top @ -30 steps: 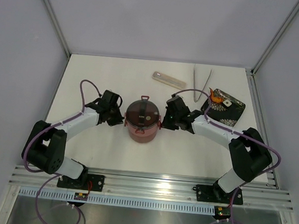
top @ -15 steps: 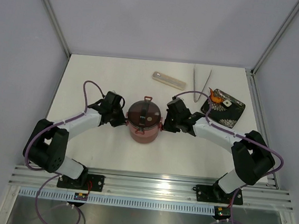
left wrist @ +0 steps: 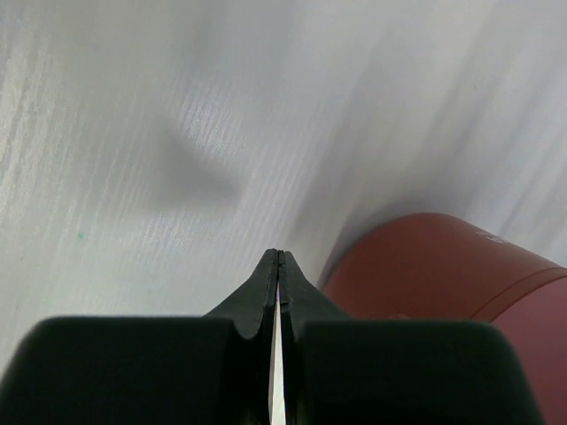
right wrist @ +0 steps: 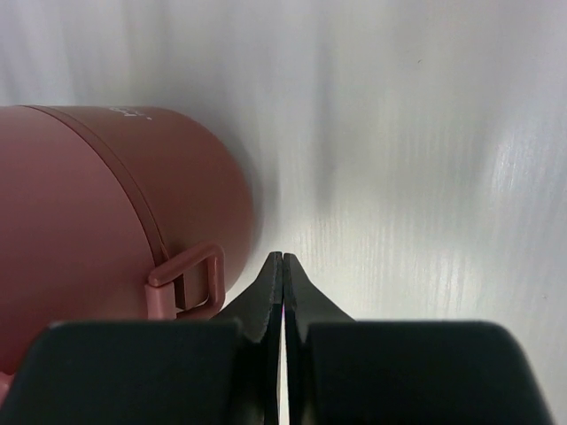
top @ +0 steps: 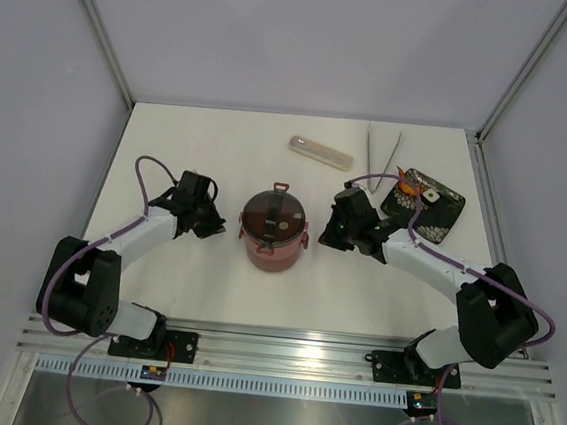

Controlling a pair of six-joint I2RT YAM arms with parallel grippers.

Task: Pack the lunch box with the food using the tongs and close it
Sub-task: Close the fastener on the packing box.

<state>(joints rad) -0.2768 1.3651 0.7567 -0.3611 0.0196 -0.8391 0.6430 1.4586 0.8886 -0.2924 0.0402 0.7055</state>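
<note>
The lunch box (top: 273,230) stands stacked and closed mid-table, maroon with a dark reddish-brown top lid and red latches. My left gripper (top: 217,231) is shut and empty just left of it, a small gap between. My right gripper (top: 326,239) is shut and empty just right of it. In the left wrist view the shut gripper (left wrist: 279,258) points past the maroon wall (left wrist: 443,266). The right wrist view has the gripper (right wrist: 283,258) beside the lunch box (right wrist: 89,221) and its side latch (right wrist: 186,279). The tongs (top: 372,156) lie at the back right. The food (top: 408,185) sits on a black tray.
A pale beige cutlery case (top: 320,152) lies behind the lunch box. The black patterned tray (top: 439,215) sits at the right, close behind my right forearm. White walls and metal frame posts enclose the table.
Both grippers have drawn back from the sides of the lunch box, the left one leftward and the right one rightward. The lunch box has stayed in place.
</note>
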